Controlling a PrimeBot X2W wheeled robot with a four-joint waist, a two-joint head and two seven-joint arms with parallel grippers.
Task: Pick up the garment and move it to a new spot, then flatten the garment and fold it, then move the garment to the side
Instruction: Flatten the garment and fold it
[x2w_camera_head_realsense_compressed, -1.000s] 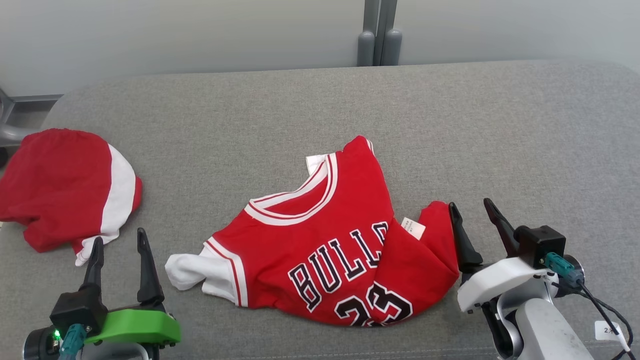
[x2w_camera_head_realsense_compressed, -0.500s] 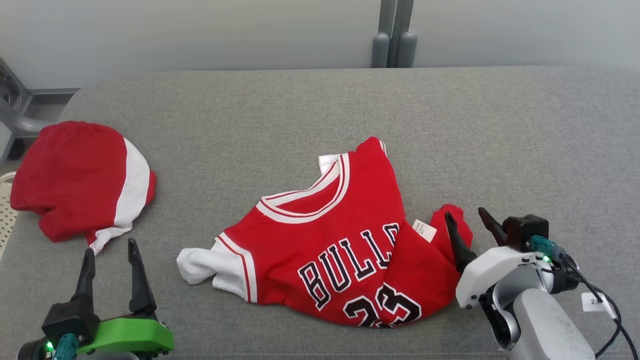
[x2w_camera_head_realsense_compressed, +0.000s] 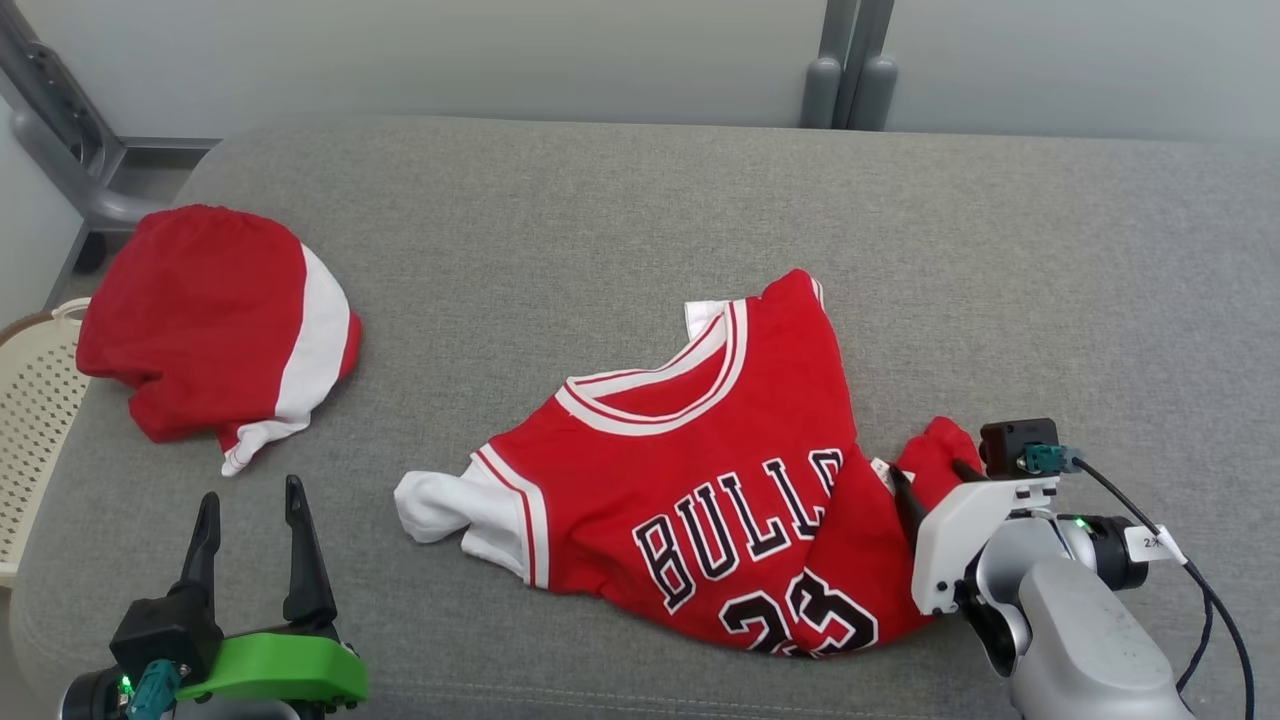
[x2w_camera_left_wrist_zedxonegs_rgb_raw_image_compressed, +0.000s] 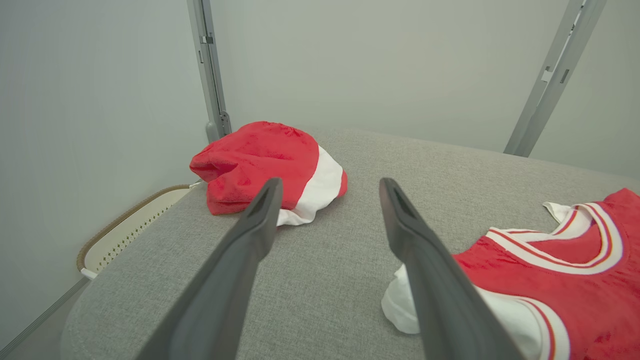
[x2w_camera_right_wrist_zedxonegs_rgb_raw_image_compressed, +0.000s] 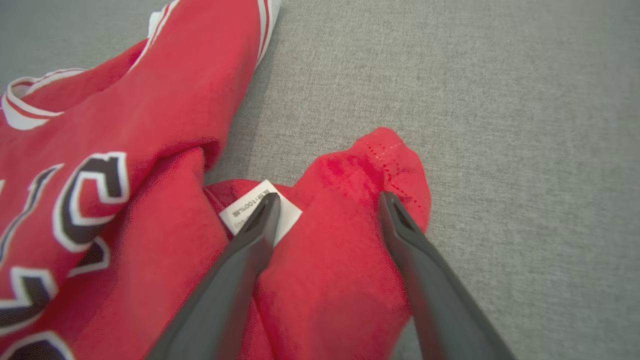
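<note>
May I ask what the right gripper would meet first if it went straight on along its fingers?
Probably the bunched red corner of the jersey, lying just ahead of the open right gripper, beside the white label; how near is unclear.

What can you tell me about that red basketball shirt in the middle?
The jersey is a red knit-looking top with red-and-white striped trim at neck and armhole, BULLS and 23 in black lettering. It lies crumpled, front up, on the grey cushion, a white care label showing. The right end effector, open, straddles its bunched corner.
</note>
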